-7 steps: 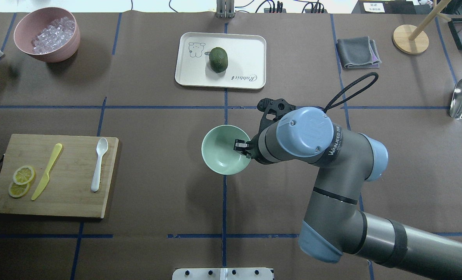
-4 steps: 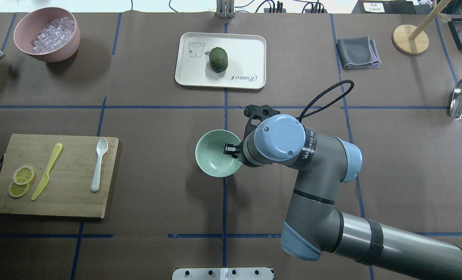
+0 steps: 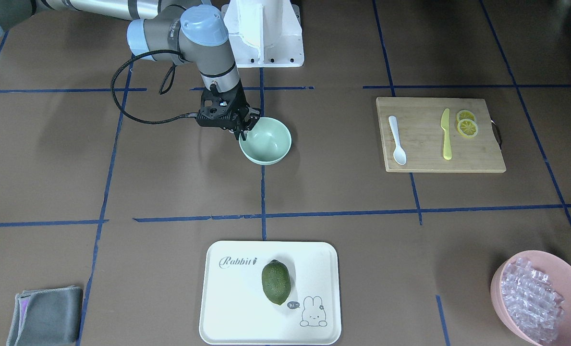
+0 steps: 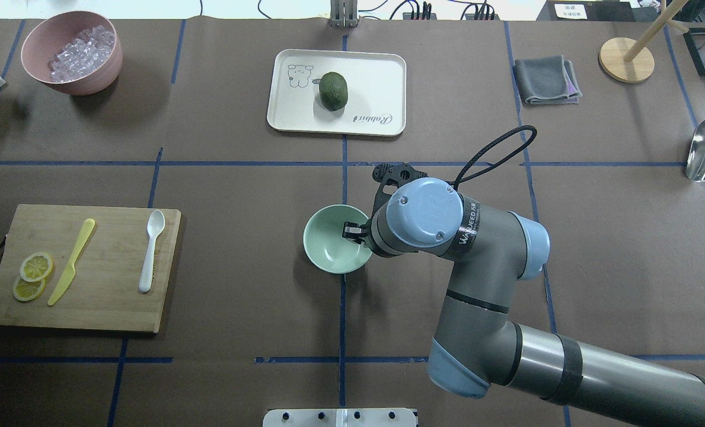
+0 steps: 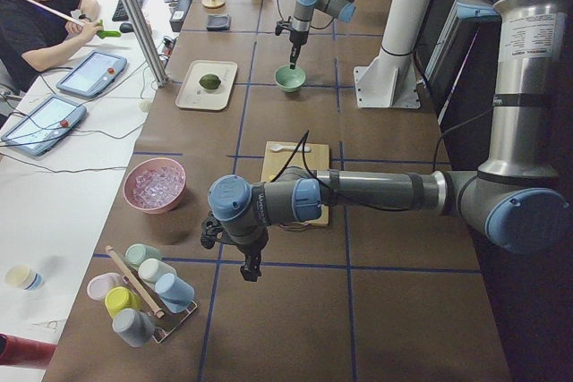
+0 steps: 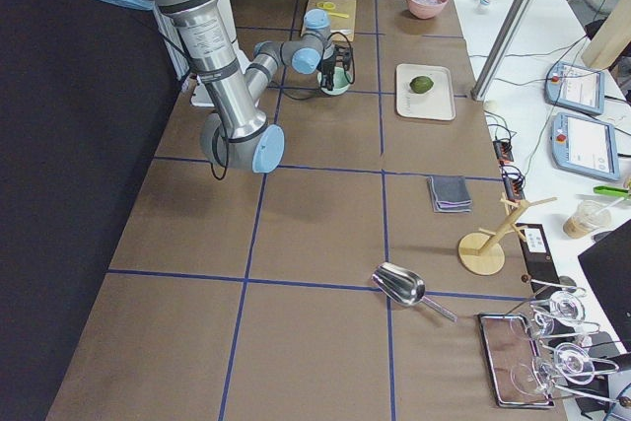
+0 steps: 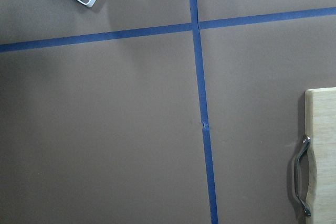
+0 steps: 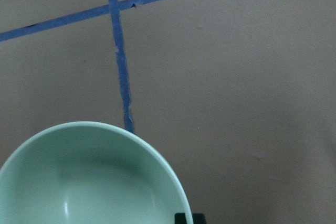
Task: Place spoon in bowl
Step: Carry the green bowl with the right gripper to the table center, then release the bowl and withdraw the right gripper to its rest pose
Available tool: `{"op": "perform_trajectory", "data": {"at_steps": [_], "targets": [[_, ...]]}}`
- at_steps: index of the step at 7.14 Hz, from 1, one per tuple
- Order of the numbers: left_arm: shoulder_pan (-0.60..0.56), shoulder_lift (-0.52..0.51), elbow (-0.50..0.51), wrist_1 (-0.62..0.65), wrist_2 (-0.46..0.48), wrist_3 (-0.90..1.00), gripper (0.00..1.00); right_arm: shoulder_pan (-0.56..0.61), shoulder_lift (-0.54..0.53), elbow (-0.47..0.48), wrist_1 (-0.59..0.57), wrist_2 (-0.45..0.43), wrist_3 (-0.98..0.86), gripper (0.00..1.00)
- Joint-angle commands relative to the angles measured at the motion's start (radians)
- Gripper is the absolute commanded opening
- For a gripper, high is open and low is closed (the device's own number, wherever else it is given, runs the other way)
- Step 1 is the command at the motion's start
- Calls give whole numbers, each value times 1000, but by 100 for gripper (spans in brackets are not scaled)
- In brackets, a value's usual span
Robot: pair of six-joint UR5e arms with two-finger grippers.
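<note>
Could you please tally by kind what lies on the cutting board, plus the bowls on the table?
Bowls: 2 (mint-green bowl, pink bowl)
Spoon: 1
Knife: 1
Lemon slices: 2
Total: 6

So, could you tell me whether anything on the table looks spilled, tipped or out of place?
Nothing is spilled, tipped or damaged. The bowl stands upright, the right claw letting go of its rim; the spoon lies flat on the cutting board beside the knife.
</note>
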Motion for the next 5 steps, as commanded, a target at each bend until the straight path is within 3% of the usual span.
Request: {"op": "perform_trajectory", "data": {"at_steps": [1,3,4,5], "targets": [[-1,-2,-2,-1,0,1,100,3,2,7,2,1,-2,100],[1,-6,-87,-2,2,-87,100,50,-1,57,-42,23,0,100],[18,-8,-194,2,6,-245,100,97,-4,92,-124,67,-5,100],[65,0,-283,5,6,-274,100,139,-18,137,-210,104,-35,100]]}}
